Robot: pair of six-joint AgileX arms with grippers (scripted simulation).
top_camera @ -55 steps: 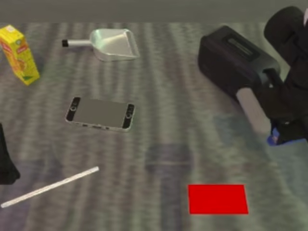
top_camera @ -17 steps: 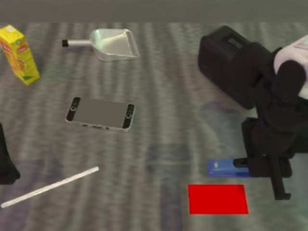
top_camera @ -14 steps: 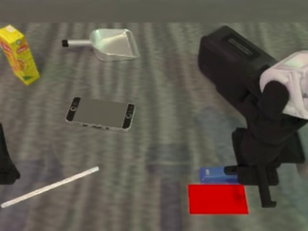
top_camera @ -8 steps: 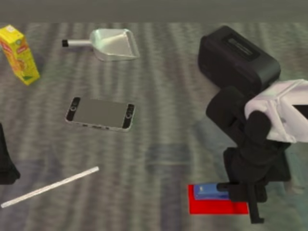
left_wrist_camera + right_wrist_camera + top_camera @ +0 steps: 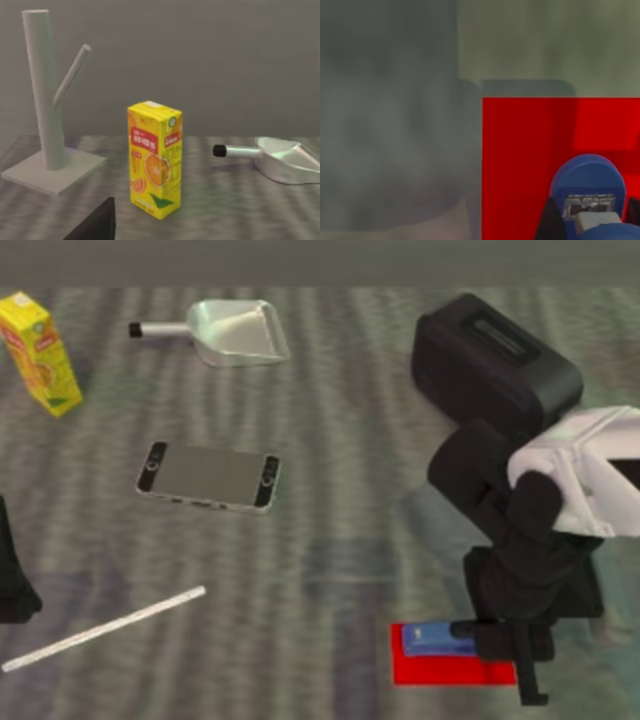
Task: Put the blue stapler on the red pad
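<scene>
The right gripper (image 5: 478, 638) hangs low over the near right part of the table (image 5: 350, 500), and its jaws are closed on the small bright-blue stapler (image 5: 432, 638), pinching it across its narrow width toward one end. The stapler's free end sticks out to the left over the flat bright-red rectangular pad (image 5: 420, 668). From above it lies within the pad's outline, along the far edge. The right wrist view shows the rounded blue nose (image 5: 588, 180) over red, with a dark shadow under it; whether it is already resting on the pad or just above it, I cannot tell.

To my eye the stapler is a stiff, compact thing that will not bend or sag in the grip. Its shell looks smooth, so it could slip or swivel if pinched lightly, more so because the hold is off-centre, with the long end free to droop. A hold across the sides nearer the middle would balance it better. It looks light enough for one arm, and hardly fragile. The pad, thin as a sheet, may slide if the stapler drags on it.

The left arm (image 5: 14, 575) is parked at the table's left edge, its wrist camera facing a yellow juice carton (image 5: 154, 159).
</scene>
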